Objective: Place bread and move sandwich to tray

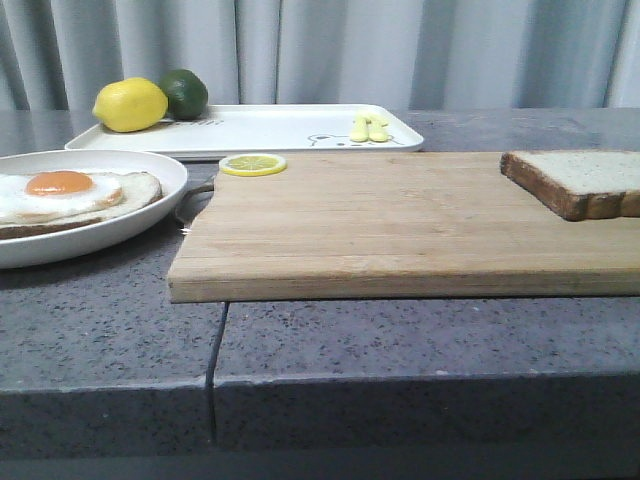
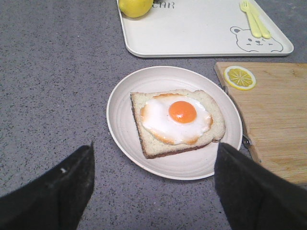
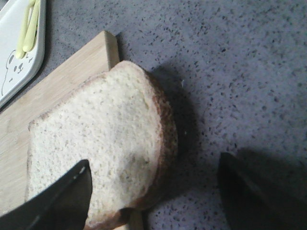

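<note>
Left end effector (image 2: pixel 153 191) hung spread wide above the counter (image 2: pixel 53 86), holding nothing; the sandwich (image 2: pixel 176 120), so far an open slice with a fried egg on its round white plate (image 2: pixel 120 120), lay just ahead of and between the two fingers (image 2: pixel 57 191). Judged the plate stiff, light and smooth, likely slippery at the rim; the egg sat loose on soft bread, so any tilt might slide it. Best hold looked to be the plate rim nearest the left end effector, kept level. The tray (image 2: pixel 192 38) lay beyond the plate, farther from the left end effector, with a lemon (image 2: pixel 135 6) on its far corner and yellow cutlery (image 2: pixel 254 19) by a bear drawing. A wooden cutting board (image 1: pixel 400 225) sat beside the plate, a lemon slice (image 2: pixel 239 77) on its near-tray corner. Right end effector (image 3: pixel 153 191) was likewise parted and empty, poised over the bread (image 3: pixel 96 143), which lay flat at the board's outer end, its crusted edge overhanging toward the bare counter. One finger sat above the crumb, the other out past the crust. Bread judged light, soft and compressible; a gentle pinch across the firmer crust edge should serve, since squeezing hard would dent it.
</note>
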Controlling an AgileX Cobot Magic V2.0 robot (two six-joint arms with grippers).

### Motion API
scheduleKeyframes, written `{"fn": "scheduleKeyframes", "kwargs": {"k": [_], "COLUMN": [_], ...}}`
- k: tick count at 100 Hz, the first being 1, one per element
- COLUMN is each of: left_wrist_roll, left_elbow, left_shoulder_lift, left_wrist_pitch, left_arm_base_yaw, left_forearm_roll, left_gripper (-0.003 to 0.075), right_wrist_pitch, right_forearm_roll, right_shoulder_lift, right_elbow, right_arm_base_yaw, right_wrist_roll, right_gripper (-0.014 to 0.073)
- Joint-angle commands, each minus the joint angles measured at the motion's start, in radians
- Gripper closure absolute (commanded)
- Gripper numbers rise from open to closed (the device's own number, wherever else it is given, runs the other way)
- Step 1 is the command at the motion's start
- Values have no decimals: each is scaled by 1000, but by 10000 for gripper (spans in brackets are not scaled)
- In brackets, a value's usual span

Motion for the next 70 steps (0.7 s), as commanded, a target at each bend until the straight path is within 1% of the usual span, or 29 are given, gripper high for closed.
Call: {"fn": "scheduleKeyframes", "kwargs": {"k": [1, 70], "left_wrist_roll": [-5, -5], "left_elbow": [-35, -35], "left_shoulder_lift": [13, 13], "left_wrist_pitch": [-62, -62], "left_arm_base_yaw": [-4, -4], "left_forearm_roll": [-24, -24], "left_gripper": [227, 227], "right_wrist_pitch": [41, 115], "right_forearm_roll": [52, 75], "right_shoulder_lift": [-11, 48], "right_elbow": [-23, -25], "right_arm_base_yaw": [-3, -1], "right_wrist_roll": [-27, -42], "right_gripper": [43, 43]}}
